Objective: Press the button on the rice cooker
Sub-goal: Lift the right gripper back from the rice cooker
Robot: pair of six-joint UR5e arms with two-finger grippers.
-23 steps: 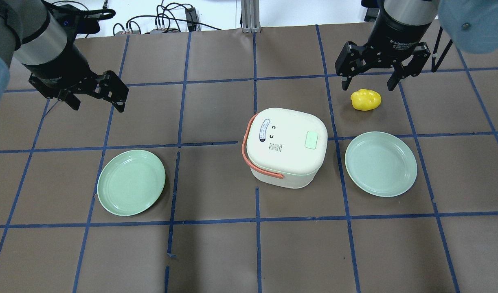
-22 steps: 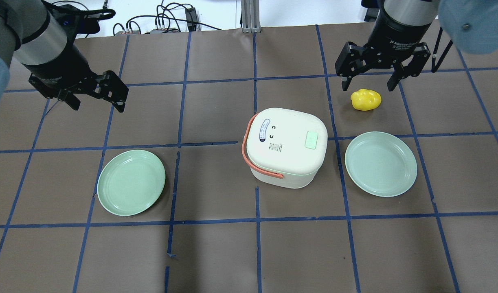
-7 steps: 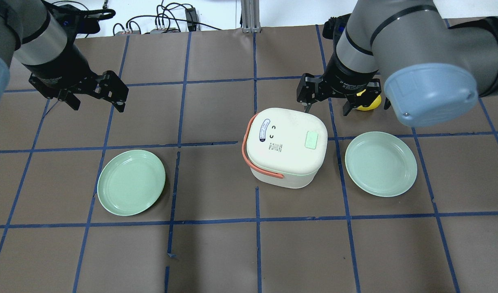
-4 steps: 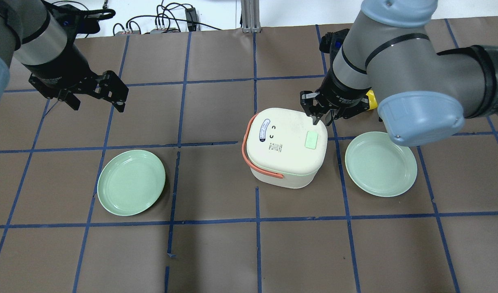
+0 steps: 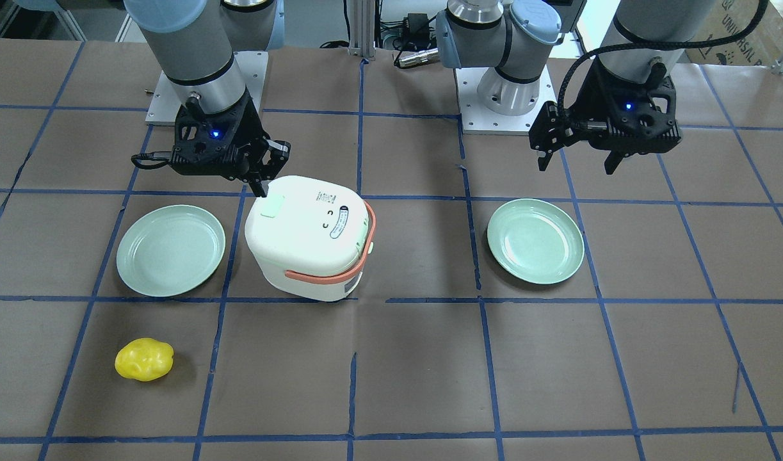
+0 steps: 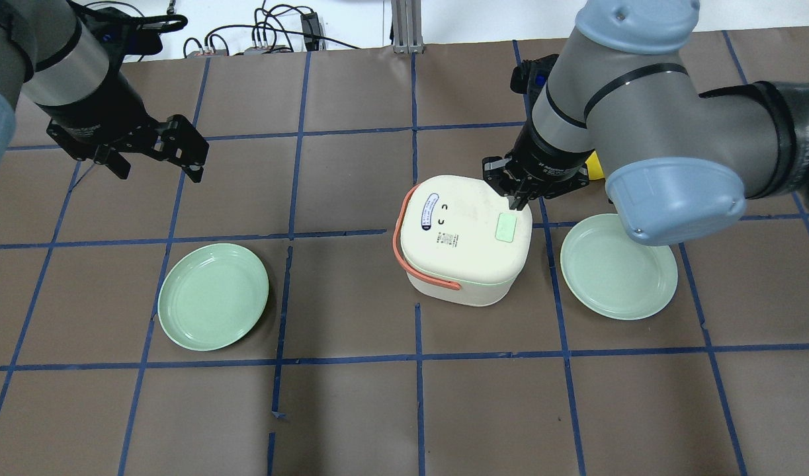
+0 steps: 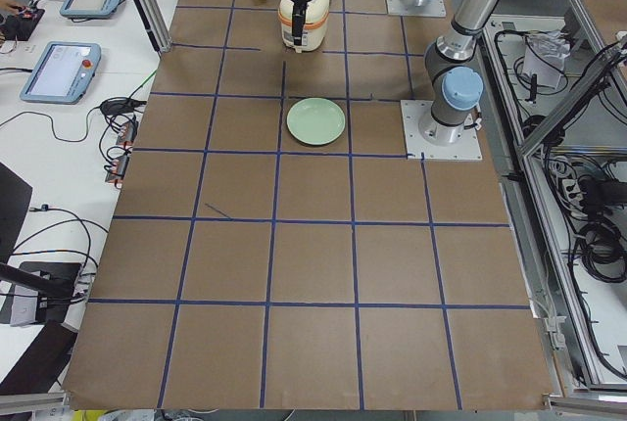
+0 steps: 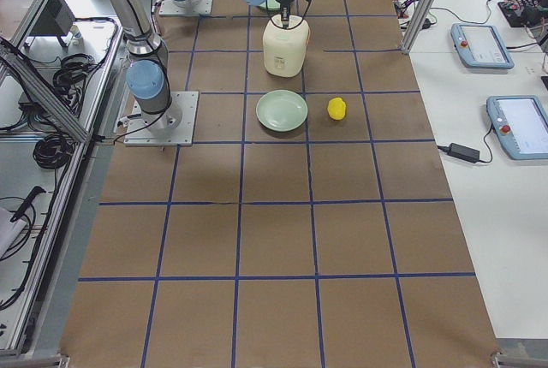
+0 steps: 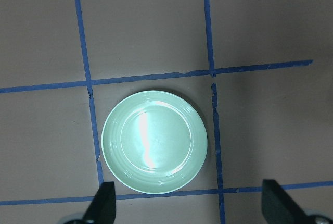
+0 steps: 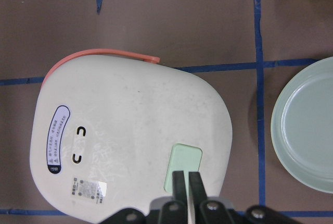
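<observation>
Looking through the right wrist camera, you see the right gripper (image 10: 186,174) clenched, its fingertips pressed together over the near edge of the mint-green button (image 10: 182,157) — whether they touch it cannot be told. That button sits at the lid's edge of the white rice cooker (image 6: 464,238), which stands mid-table (image 6: 351,410). Your left gripper (image 6: 158,173) hangs spread wide above a green plate (image 9: 153,140).

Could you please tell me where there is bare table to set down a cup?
Bare: the squares between the left plate and the rice cooker, and the operators' side beyond them. Crowded: the cooker's right side, where the right gripper, right plate and yellow object cluster.
</observation>
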